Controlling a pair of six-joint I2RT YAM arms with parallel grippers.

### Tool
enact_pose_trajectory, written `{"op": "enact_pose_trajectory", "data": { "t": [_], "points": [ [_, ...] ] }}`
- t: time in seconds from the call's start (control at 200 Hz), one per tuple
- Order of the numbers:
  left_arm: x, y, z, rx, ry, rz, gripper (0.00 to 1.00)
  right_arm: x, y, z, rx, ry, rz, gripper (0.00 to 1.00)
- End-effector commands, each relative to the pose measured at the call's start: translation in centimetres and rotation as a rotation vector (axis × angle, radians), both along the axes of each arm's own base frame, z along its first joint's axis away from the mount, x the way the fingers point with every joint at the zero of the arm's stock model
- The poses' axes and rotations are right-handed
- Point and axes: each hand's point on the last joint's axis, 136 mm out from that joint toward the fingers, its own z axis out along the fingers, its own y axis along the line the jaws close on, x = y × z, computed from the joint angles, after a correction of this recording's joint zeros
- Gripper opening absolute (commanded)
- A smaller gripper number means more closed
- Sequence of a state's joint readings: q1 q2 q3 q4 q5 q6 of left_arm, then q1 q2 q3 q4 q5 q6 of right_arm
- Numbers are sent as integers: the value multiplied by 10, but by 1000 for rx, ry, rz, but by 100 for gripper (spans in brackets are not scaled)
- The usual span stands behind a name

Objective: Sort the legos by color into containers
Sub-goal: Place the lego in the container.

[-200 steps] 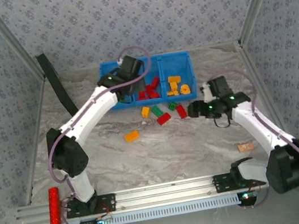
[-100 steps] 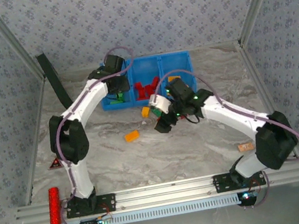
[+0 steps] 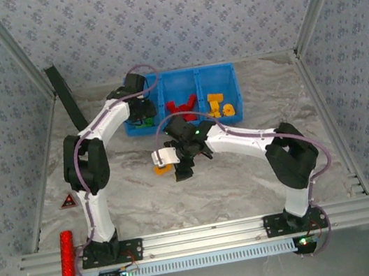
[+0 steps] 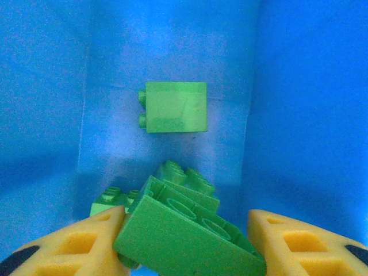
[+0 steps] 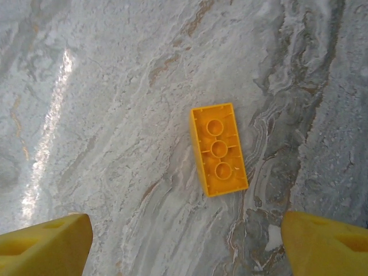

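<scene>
- Two picks are under way at once, both in the middle of sorting by colour.
- Left tool (image 4: 184,230) hangs inside the left compartment of the blue tray (image 3: 191,72). Its yellow foam pads sit close together with a flat green brick (image 4: 172,241) tilted between them, and both pads appear to touch it, so I judge it gripped.
- Below that brick lie other green pieces: a square green block (image 4: 175,107) on its side on the compartment floor, and a small heap of green bricks (image 4: 187,178) just under the pads.
- Judged step for the left arm: dropping green into the green compartment. The next move calls for spreading the pads so the brick falls onto the heap, then lifting straight out past the tray wall.
- Right tool (image 5: 184,236) is spread wide and holds nothing. It hovers above the marbled surface (image 5: 103,86).
- One orange-yellow brick (image 5: 219,148) lies alone on the surface ahead of the right tool, underside up, well apart from the tray.
- Judged step for the right arm: approach to a pick. The next move calls for coming down with the pads on either side of the brick's long edges and closing, and some wrist rotation may be needed because the brick lies slightly askew.
- Red bricks (image 3: 182,104) fill the middle compartment and yellow bricks (image 3: 218,104) the right one, which is where that brick should go.
</scene>
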State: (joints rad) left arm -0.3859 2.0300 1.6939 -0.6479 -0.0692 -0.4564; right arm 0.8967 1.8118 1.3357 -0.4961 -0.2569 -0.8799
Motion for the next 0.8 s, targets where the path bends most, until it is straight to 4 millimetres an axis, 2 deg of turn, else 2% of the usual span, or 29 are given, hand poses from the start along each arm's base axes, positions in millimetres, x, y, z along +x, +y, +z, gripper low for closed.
{"op": "enact_pose_trajectory", "data": {
  "t": [0.0, 0.215, 0.36, 0.515, 0.705, 0.795],
  "points": [
    [7, -3, -6, -35, -4, 0, 45, 12, 17, 5, -3, -99, 52, 87],
    [8, 1, -9, -44, -7, 10, 53, 16, 28, -9, -20, -99, 57, 87],
    [9, 2, -4, -61, -17, 13, 58, 18, 31, -16, -30, -92, 61, 87],
    [13, -1, 12, -81, -56, -9, 62, 21, 33, -27, -62, -112, 72, 86],
    [18, 4, 42, -97, -121, -14, 70, 25, 39, -35, -63, -106, 63, 86],
    [20, 7, 56, -102, -143, -14, 70, 26, 42, -39, -69, -97, 59, 86]
  ]
}}
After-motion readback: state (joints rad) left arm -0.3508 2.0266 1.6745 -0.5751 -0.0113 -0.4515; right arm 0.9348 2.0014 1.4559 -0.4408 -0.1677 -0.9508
